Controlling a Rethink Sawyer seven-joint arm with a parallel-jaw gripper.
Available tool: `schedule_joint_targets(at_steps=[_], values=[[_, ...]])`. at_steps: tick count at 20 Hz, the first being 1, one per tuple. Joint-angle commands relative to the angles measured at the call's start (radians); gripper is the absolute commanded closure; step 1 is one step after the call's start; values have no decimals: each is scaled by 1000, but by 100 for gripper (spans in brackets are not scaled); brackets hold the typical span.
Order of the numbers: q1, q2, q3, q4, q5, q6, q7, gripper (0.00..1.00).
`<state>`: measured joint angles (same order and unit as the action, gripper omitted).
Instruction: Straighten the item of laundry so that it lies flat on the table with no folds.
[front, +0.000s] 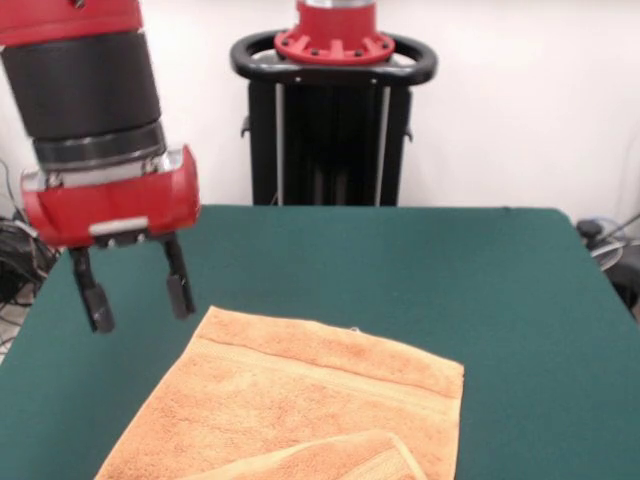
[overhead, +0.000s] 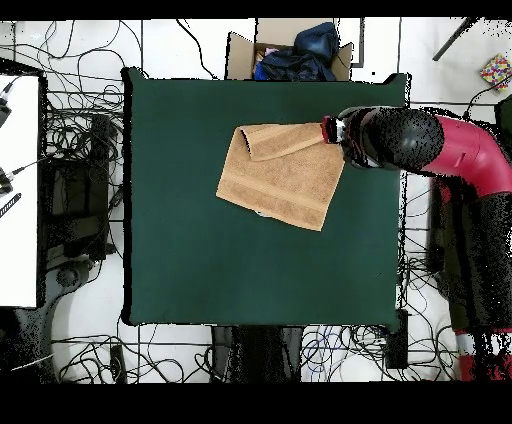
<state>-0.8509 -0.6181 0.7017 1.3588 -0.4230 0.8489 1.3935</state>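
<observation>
The item of laundry, a light orange-tan terry towel (front: 300, 405), lies on the dark green table (front: 400, 260) near its front edge. One edge strip is folded over onto the towel, seen at the picture's bottom in the front view and as a folded flap in the overhead view (overhead: 285, 140). A woven band runs near its far edge. A small white tag shows at one edge. My gripper (front: 135, 300) hangs open and empty above the table, just off the towel's left far corner. In the overhead view the gripper (overhead: 333, 133) sits at the towel's right upper corner.
The robot's black pedestal (front: 330, 130) stands at the table's far side. A cardboard box with dark cloth (overhead: 295, 50) sits beyond the table's top edge in the overhead view. Cables lie on the floor around the table. A white desk (overhead: 18, 190) stands at the left.
</observation>
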Motion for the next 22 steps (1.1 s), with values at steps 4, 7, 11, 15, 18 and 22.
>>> schedule_joint_targets(at_steps=[4, 7, 11, 15, 18, 22], values=[[98, -129, -19, 286, 35, -51, 137, 0], [135, -147, -52, 311, 36, -105, 214, 0], [200, -162, -136, 314, 26, -177, 327, 0], [231, -145, -178, 301, 54, -189, 332, 0], [242, -134, -193, 292, 74, -195, 315, 0], [248, -124, -207, 291, 94, -209, 285, 0]])
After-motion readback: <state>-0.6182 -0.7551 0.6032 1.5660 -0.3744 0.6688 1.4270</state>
